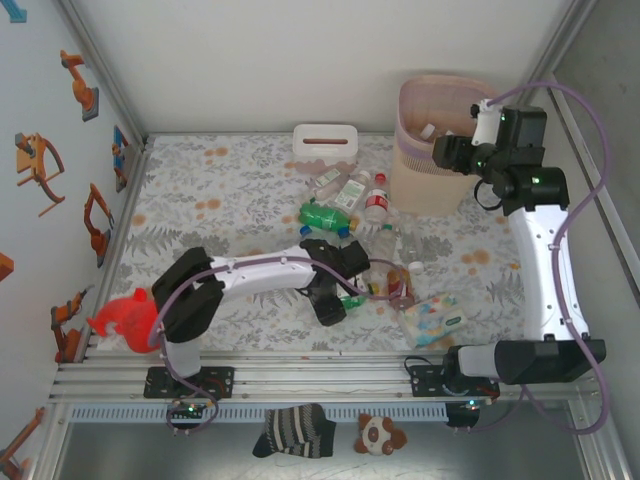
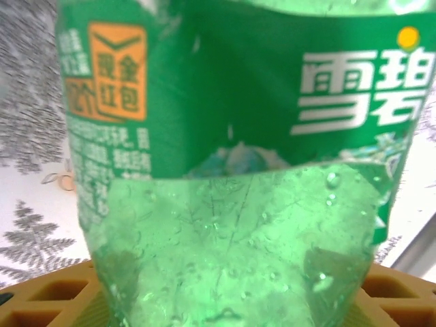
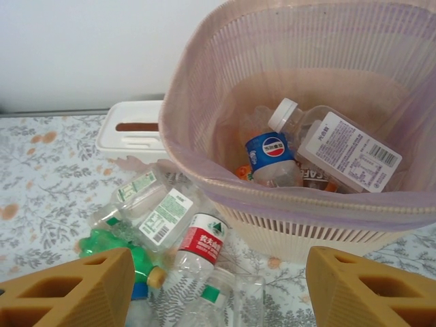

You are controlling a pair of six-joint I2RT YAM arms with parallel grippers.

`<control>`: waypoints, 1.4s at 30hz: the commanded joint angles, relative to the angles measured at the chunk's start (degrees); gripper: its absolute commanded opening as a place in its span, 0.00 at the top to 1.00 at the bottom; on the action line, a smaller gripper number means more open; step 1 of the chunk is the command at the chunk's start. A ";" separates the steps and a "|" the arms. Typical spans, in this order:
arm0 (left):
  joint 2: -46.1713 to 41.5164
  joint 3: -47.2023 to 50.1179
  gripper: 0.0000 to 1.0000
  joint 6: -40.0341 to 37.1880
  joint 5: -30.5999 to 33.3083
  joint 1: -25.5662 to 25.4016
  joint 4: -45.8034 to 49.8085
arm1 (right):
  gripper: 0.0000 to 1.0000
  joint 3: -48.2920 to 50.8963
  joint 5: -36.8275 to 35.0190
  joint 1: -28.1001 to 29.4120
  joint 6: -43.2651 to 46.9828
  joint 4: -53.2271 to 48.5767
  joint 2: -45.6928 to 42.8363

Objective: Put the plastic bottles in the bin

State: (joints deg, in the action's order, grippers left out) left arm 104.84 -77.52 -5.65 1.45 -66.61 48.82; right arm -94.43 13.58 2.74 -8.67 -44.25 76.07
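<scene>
Pinching a green-labelled green plastic bottle (image 2: 231,225), the left pincer (image 1: 338,292) sits low over the floral table (image 1: 240,190) — the right pincer (image 3: 218,289), spread and empty, hangs beside the tall pale-pink latticed bin (image 3: 204,102).

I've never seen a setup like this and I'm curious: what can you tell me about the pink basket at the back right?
The bin is a tall wastebasket of pale pink plastic with a rounded-square rim and slotted lattice walls, seemingly lined with translucent film. It stands upright at the far right of the table. Bottles lie inside, among them a white-capped clear bottle and a blue-labelled bottle; a red-labelled bottle lies beside its base.
</scene>
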 commanded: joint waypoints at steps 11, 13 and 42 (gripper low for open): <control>-16.81 1.79 0.43 2.49 -8.99 6.14 -21.75 | 0.33 5.33 13.33 0.05 -9.66 11.60 -7.54; -18.34 2.09 0.43 3.81 -9.82 7.38 -27.08 | 0.33 6.48 15.26 0.07 -11.03 14.10 -8.45; -16.39 -1.67 0.43 11.71 -19.25 9.04 -52.73 | 0.35 14.27 38.76 7.21 -18.41 28.34 -11.91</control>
State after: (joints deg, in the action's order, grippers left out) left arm 88.20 -76.69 5.08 -16.36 -57.91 -2.11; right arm -80.77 50.41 8.88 -30.15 -14.17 64.36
